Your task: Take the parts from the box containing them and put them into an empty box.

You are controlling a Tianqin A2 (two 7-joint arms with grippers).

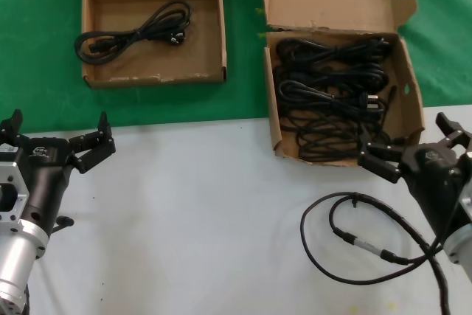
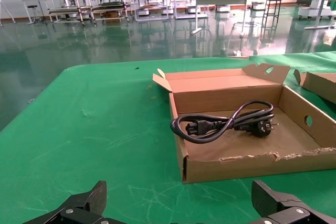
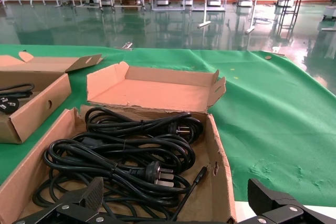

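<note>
Right gripper (image 1: 413, 151), fingers spread, hovered at the 5 o'clock corner of the full carton (image 1: 408, 101); tangled power cords (image 1: 332, 97) risked snagging together; left gripper (image 1: 55, 142) idle, open.

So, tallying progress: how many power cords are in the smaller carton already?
1: a single looped power cord lies across the floor of the smaller carton. The remaining cords are tangled in the larger carton.
</note>
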